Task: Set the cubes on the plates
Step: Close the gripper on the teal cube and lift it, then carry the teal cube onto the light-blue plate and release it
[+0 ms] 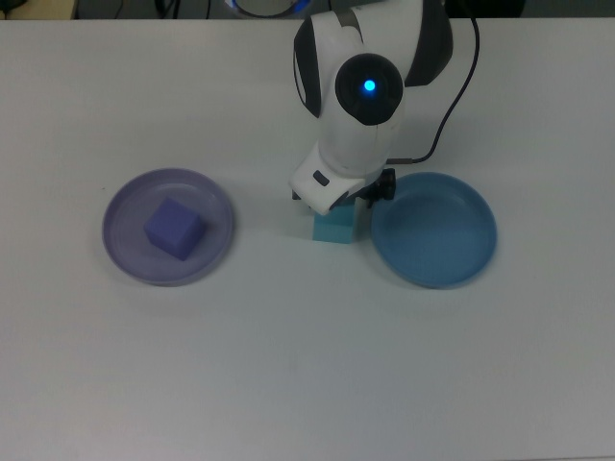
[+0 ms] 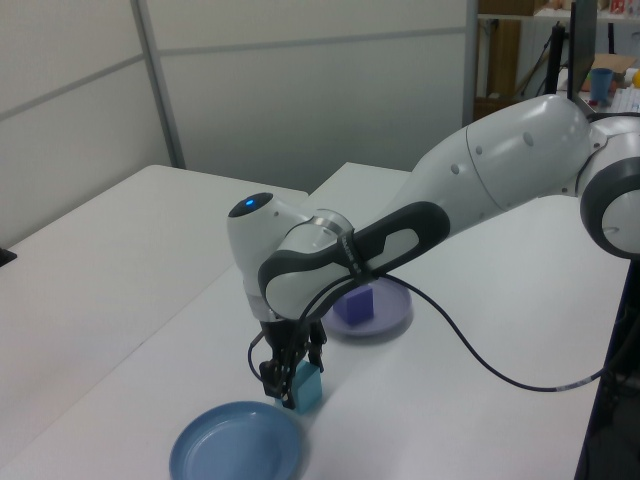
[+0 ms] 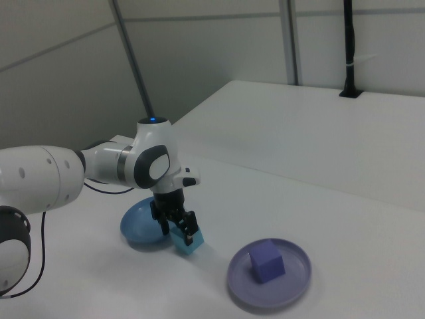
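The teal cube (image 1: 335,230) rests on the table between the two plates, just left of the blue plate (image 1: 434,230) in the top view. My gripper (image 3: 177,230) is lowered over it, open, one finger on each side of the teal cube (image 3: 188,242). The arm's wrist hides the cube's far part in the top view. In the left view the teal cube (image 2: 309,387) shows beside the fingers (image 2: 287,385). The purple cube (image 1: 174,229) lies inside the lavender plate (image 1: 125,252). The blue plate (image 2: 238,455) holds nothing.
The arm's black cable (image 1: 450,91) runs above the table behind the blue plate. White table surface lies in front of both plates in the top view. The lavender plate (image 3: 295,282) with its cube sits near the right view's lower edge.
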`<move>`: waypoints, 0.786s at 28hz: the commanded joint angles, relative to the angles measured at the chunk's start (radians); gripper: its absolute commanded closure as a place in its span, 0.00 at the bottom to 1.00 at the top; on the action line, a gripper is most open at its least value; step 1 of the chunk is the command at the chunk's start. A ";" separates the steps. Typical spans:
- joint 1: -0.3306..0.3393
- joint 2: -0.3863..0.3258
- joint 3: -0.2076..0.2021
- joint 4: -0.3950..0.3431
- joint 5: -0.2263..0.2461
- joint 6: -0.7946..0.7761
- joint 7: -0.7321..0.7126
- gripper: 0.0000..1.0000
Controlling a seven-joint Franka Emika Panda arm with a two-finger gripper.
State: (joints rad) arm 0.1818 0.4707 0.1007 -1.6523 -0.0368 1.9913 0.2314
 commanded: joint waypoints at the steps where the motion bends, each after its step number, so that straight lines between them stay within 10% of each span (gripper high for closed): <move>1: 0.004 -0.004 -0.018 -0.004 0.017 0.023 0.040 0.77; 8: -0.007 -0.018 -0.022 0.006 0.018 0.009 0.046 0.98; 22: 0.071 -0.095 0.028 0.078 0.011 -0.080 0.115 0.97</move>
State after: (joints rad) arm 0.1934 0.3877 0.1157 -1.6094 -0.0248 1.9271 0.2737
